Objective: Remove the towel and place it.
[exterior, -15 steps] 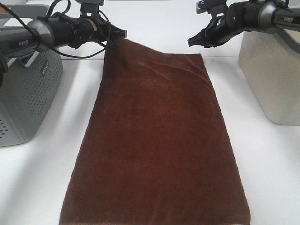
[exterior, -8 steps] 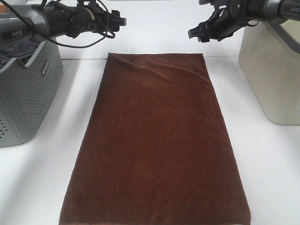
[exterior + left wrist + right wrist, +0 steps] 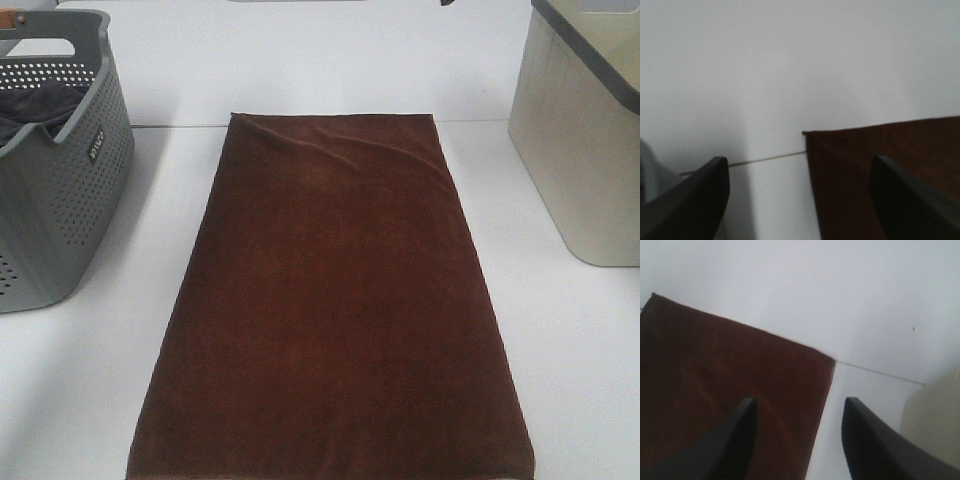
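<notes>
Looks like a lab test bench set up for laundry stuff, not a real home: plain white table [image 3: 90,400], blank white wall behind, grey perforated basket [image 3: 60,190] at the left edge, beige bin [image 3: 580,170] at the right edge.

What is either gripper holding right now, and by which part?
Nothing. Both the left gripper and the right gripper are open and empty above the towel, which lies flat on the table.
</notes>
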You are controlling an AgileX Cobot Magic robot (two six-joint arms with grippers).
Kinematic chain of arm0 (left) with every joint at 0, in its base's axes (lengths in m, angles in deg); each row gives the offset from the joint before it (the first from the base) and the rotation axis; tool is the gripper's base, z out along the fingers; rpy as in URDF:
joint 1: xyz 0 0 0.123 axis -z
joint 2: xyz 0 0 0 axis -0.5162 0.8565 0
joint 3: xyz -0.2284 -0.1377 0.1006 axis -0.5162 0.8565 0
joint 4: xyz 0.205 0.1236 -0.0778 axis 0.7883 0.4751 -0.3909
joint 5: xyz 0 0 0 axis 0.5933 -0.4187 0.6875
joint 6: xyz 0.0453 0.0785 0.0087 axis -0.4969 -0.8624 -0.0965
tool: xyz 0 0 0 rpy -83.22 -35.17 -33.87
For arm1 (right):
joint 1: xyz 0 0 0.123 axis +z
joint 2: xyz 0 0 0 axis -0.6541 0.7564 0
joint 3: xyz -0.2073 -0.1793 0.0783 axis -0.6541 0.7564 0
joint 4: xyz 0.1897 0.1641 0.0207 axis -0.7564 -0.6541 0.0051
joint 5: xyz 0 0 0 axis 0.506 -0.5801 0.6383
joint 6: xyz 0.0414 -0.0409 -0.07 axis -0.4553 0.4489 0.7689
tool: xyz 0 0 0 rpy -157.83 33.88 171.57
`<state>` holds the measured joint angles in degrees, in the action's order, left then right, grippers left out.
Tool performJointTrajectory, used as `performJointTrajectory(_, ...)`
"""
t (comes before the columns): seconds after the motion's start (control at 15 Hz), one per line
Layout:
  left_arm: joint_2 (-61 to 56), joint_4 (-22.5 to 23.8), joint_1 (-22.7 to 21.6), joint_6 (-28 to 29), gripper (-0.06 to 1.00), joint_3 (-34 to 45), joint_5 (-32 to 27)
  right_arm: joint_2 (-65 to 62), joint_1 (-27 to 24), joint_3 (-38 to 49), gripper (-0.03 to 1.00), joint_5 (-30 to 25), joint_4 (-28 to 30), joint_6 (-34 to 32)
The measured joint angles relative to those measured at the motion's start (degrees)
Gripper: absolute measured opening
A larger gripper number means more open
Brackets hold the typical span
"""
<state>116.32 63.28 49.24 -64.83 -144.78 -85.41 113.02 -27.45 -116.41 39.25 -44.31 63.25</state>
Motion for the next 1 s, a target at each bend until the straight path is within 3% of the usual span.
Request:
performJointTrajectory(0.13,-5.8,-0.7,0.1,-3.6,0.74,0.0,-10.5,-4.1,0.0,0.0,0.5,-9.9,-0.1,0.0)
performJointTrajectory(0.33,-11.4,-1.0,0.1,-6.0,0.74,0.0,-20.0,-7.4,0.0,0.0,0.5,-20.8,-0.3,-0.4)
performJointTrajectory(0.47,-15.4,-1.0,0.1,-7.3,0.74,0.0,-23.8,-8.8,0.0,0.6,0.5,-21.5,-0.4,-2.0)
performJointTrajectory(0.6,-20.3,-1.4,0.1,-8.6,0.74,3.1,-24.0,-12.4,0.0,3.6,0.5,-21.8,-0.4,-3.0)
performJointTrajectory(0.73,-28.2,-1.8,0.1,-9.0,0.74,11.2,-24.0,-18.7,0.0,9.6,0.5,-21.8,-0.5,-3.0)
performJointTrajectory(0.8,-32.4,-2.6,0.1,-9.0,0.74,16.7,-24.0,-24.6,0.0,16.6,0.5,-21.8,-0.5,-3.0)
performJointTrajectory(0.87,-39.4,-3.9,0.1,-8.9,0.74,27.3,-24.1,-29.3,0.0,21.5,0.5,-21.8,-0.5,-3.0)
performJointTrajectory(1.0,-49.0,-6.8,0.1,-8.5,0.74,40.7,-24.2,-38.3,0.0,33.0,0.5,-21.9,-1.0,-3.0)
